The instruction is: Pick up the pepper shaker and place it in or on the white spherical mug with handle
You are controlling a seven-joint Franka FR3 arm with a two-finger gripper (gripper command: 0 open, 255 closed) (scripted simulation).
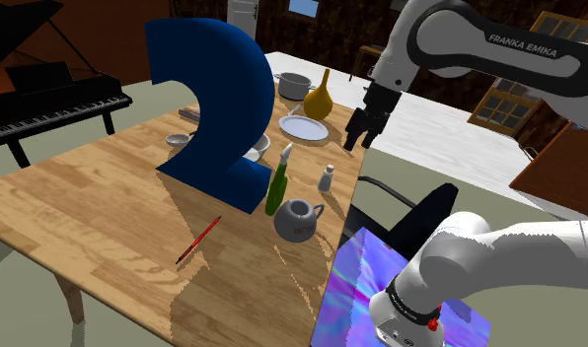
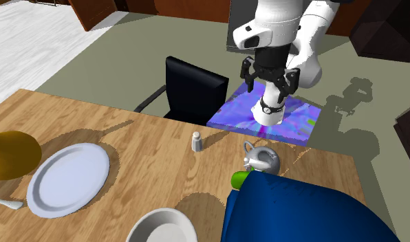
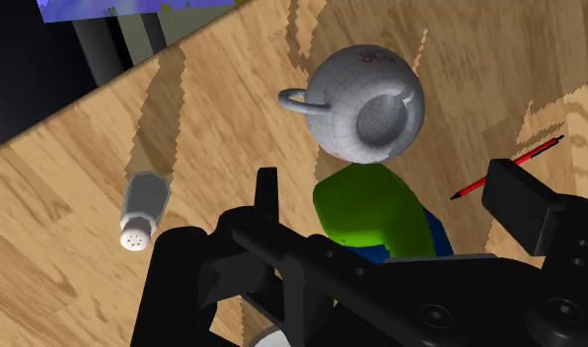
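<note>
The wooden table's (image 2: 128, 141) edge on the arm's side is running beneath the gripper (image 2: 270, 84), with a black chair (image 2: 193, 89) standing against it and the purple-blue top of the stand (image 2: 293, 120) lying just past that. The gripper is hanging high over this edge, well clear of everything on the table, so open air is surrounding it on all sides.

Its two fingers (image 3: 267, 192) are standing spread apart, released, and gripping nothing (nothing is touching them either).

The pepper shaker (image 3: 142, 202), a pale grey one with a holed cap, is standing upright far below the gripper, near the table edge and off to the side of one finger, outside the gap. Bare wood is lying all round it, so it is open to approach from any side.

The round grey-white mug (image 3: 366, 104) is sitting below the gripper too, apart from the shaker, its mouth facing up toward the hand and its handle pointing toward the shaker's side. A green bottle (image 3: 373, 209) is standing just beside the mug, directly under the finger gap, and a large blue figure 2 (image 2: 300, 210) is crowding in behind it. A red pen (image 3: 509, 166) is lying flat on the wood beyond the other finger.
</note>
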